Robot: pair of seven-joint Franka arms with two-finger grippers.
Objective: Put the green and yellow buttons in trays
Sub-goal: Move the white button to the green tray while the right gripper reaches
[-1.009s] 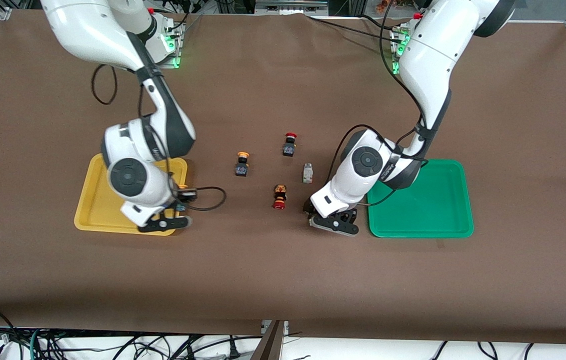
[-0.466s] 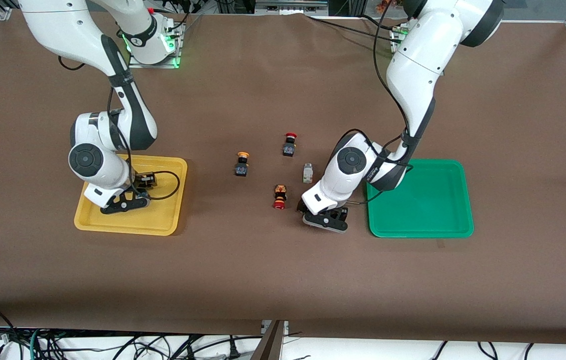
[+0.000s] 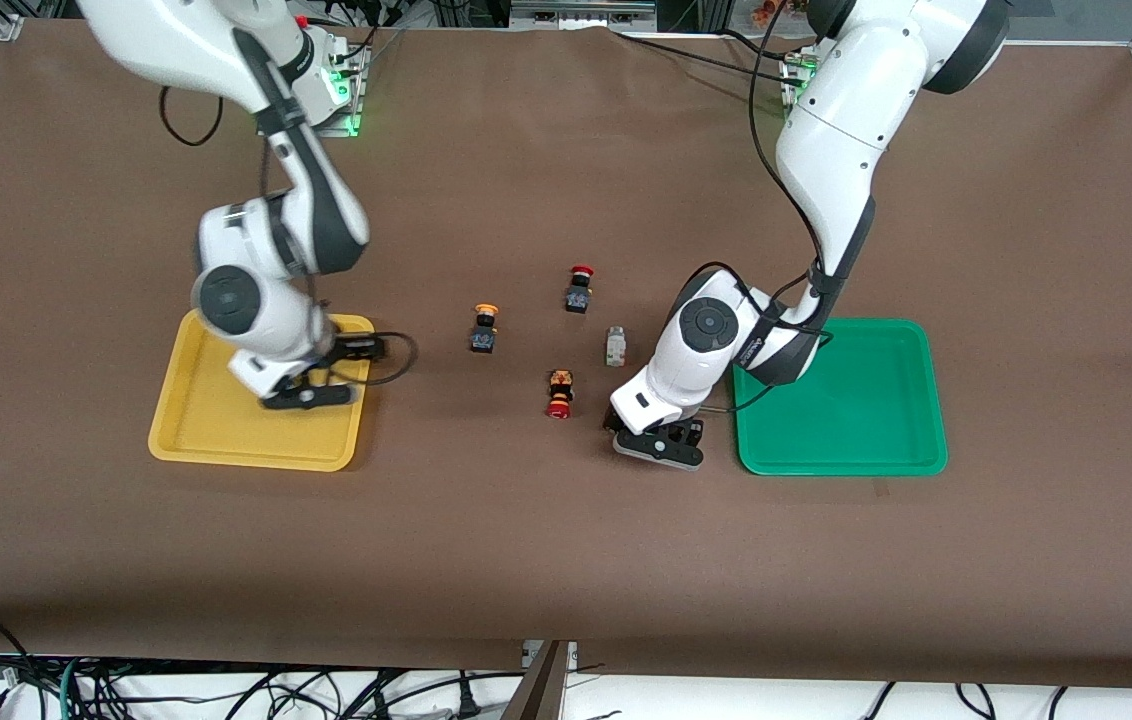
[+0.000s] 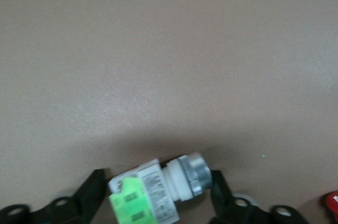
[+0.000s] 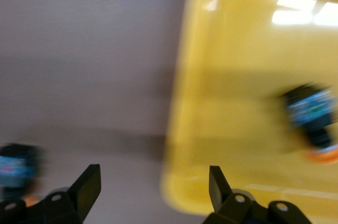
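My left gripper (image 3: 661, 446) is low over the table beside the green tray (image 3: 841, 395). In the left wrist view it (image 4: 158, 196) is open, with a whitish-grey button with a green part (image 4: 150, 184) lying between its fingers. A second whitish-grey button (image 3: 615, 345) lies nearby. My right gripper (image 3: 311, 396) is open and empty over the yellow tray's (image 3: 246, 445) edge. The right wrist view shows this gripper (image 5: 155, 187), the tray (image 5: 248, 49) and a yellow-capped button (image 5: 312, 118) lying in it. Another yellow-capped button (image 3: 485, 328) lies on the table; it also shows in the right wrist view (image 5: 16, 170).
Two red-capped black switches are near the table's middle: both on their sides, one close to my left gripper. A cable loops from my right wrist (image 3: 396, 360).
My right gripper carried a yellow-capped button into the yellow tray, let it go, and moved back over the tray's edge toward the middle. My left gripper moved down toward the table.
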